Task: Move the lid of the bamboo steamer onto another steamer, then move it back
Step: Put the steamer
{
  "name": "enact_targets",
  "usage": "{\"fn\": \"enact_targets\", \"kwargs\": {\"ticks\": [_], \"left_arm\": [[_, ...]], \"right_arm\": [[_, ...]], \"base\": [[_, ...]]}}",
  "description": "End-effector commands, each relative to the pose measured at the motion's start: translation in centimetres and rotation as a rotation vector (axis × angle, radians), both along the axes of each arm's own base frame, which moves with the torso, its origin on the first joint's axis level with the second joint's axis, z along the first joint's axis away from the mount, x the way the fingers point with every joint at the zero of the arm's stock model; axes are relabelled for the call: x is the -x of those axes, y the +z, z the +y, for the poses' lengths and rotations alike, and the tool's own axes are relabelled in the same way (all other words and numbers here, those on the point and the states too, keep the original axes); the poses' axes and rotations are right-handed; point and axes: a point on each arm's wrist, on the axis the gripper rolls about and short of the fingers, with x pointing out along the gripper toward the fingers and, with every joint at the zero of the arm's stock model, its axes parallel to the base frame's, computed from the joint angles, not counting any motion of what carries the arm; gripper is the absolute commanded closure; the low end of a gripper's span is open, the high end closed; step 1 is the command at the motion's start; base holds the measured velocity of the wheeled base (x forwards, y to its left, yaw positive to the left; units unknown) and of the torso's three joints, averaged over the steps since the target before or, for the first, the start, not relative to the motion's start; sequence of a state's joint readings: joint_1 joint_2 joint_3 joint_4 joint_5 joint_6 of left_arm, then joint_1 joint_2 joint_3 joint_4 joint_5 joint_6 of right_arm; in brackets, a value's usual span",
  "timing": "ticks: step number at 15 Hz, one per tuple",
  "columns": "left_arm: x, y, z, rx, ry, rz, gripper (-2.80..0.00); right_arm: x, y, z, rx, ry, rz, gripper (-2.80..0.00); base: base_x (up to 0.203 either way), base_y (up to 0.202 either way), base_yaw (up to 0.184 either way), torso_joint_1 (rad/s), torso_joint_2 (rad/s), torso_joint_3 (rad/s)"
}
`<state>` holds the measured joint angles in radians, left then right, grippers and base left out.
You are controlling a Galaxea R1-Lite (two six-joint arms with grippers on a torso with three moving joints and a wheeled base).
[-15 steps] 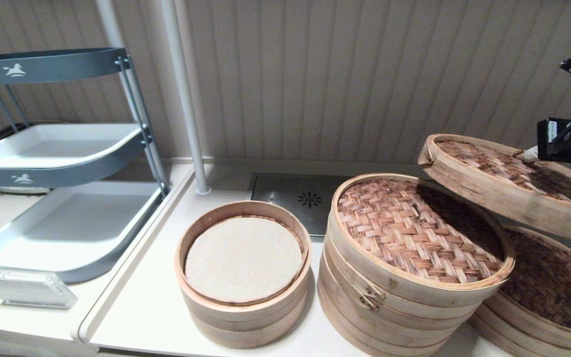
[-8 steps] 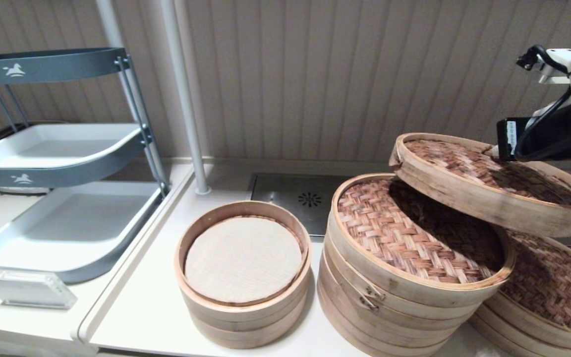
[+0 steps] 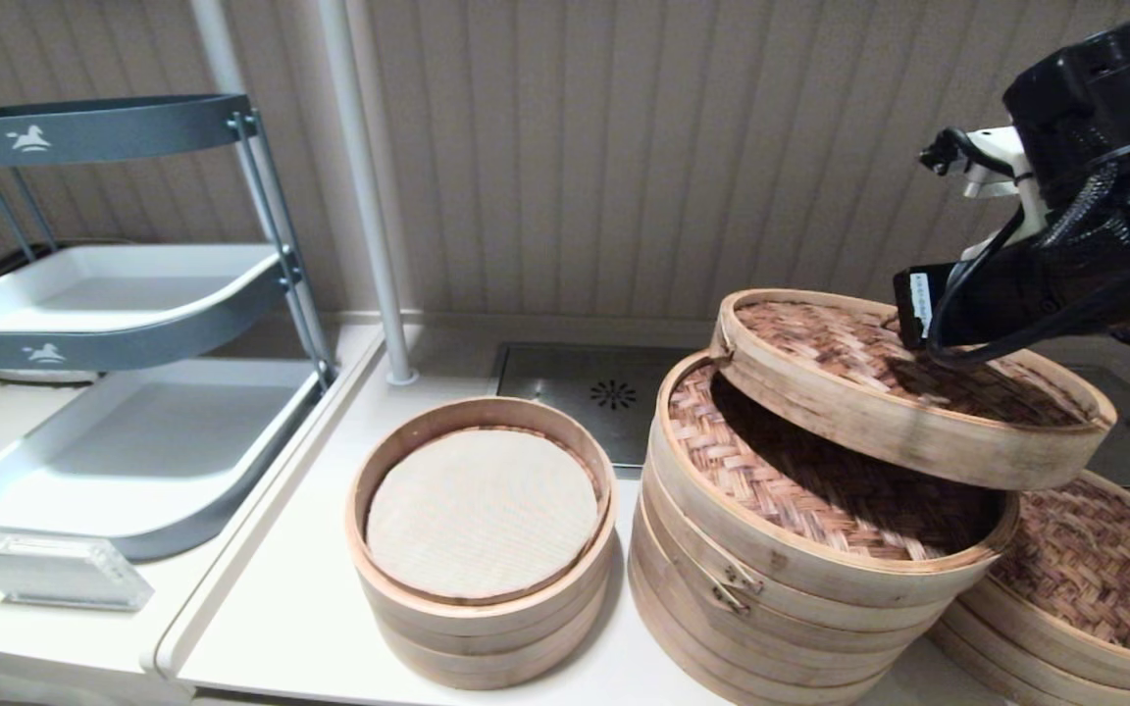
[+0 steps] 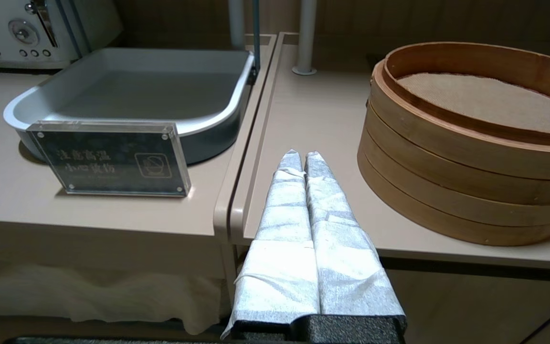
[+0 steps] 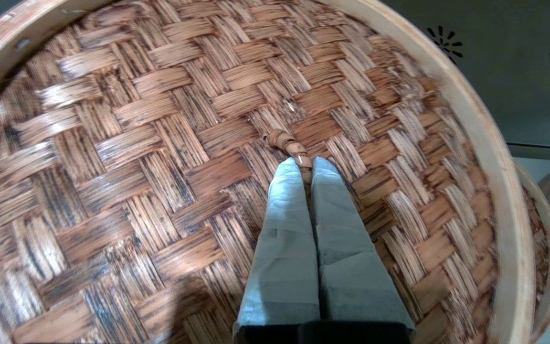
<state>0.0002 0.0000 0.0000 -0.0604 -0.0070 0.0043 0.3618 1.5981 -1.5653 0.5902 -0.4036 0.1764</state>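
The bamboo steamer lid [image 3: 879,412], with its dark mottled weave [image 5: 160,143] and pale rim, hangs tilted in the air. It overlaps the back right part of the tall steamer stack [image 3: 771,569], whose paler woven top and small dark clasp [image 3: 727,585] show in the head view. My right gripper [image 5: 306,162] is shut on the lid's small centre loop [image 5: 287,143]; in the head view the right arm [image 3: 1036,284] hides the fingers. My left gripper [image 4: 302,155] is shut on nothing, parked low at the counter's front edge.
A lower wide steamer [image 3: 1085,588] with darker weave sits uncovered at the right. A smaller steamer with a white cloth liner [image 3: 483,510] stands left of the stack. A grey tray rack [image 3: 133,324], a small acrylic sign [image 4: 108,157] and a sink drain [image 3: 614,394] are nearby.
The right arm has carried the lid leftward and slightly down, from above the lower right steamer to partly over the tall stack. The left arm has not moved.
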Motion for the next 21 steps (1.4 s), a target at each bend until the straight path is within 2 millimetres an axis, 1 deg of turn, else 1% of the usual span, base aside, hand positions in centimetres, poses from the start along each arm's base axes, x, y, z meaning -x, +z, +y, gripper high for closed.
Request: {"fn": "enact_targets", "kwargs": {"ticks": [1, 5, 8, 11, 13, 15, 19, 21], "left_arm": [[-0.2, -0.7, 0.0, 0.0, 0.001, 0.022, 0.0], [-0.2, -0.7, 0.0, 0.0, 0.002, 0.022, 0.0], [-0.2, -0.7, 0.0, 0.0, -0.001, 0.021, 0.0], [-0.2, -0.7, 0.0, 0.0, 0.001, 0.022, 0.0], [-0.2, -0.7, 0.0, 0.0, 0.001, 0.022, 0.0], [-0.2, -0.7, 0.0, 0.0, 0.001, 0.022, 0.0], [-0.2, -0.7, 0.0, 0.0, -0.001, 0.022, 0.0], [-0.2, -0.7, 0.0, 0.0, -0.001, 0.022, 0.0]], "right_arm": [[-0.4, -0.8, 1.4, 0.024, 0.015, 0.02, 0.0], [0.2, -0.8, 2.5, 0.043, 0.025, 0.012, 0.0], [0.4, -1.1, 2.7, 0.052, 0.023, 0.019, 0.0], [1.3, -1.5, 3.1, 0.071, 0.035, 0.025, 0.0], [1.4, -1.6, 3.3, 0.073, 0.032, 0.01, 0.0], [1.6, -2.2, 3.7, 0.086, 0.039, 0.014, 0.0], [2.5, -1.8, 3.7, 0.083, 0.051, -0.001, 0.0], [2.9, -2.1, 3.7, 0.087, 0.058, 0.006, 0.0]], "base": [[0.0, 0.0, 0.0, 0.0, 0.0, 0.0], [0.0, 0.0, 0.0, 0.0, 0.0, 0.0], [0.0, 0.0, 0.0, 0.0, 0.0, 0.0], [0.0, 0.0, 0.0, 0.0, 0.0, 0.0], [0.0, 0.0, 0.0, 0.0, 0.0, 0.0], [0.0, 0.0, 0.0, 0.0, 0.0, 0.0], [0.0, 0.0, 0.0, 0.0, 0.0, 0.0], [0.0, 0.0, 0.0, 0.0, 0.0, 0.0]]}}
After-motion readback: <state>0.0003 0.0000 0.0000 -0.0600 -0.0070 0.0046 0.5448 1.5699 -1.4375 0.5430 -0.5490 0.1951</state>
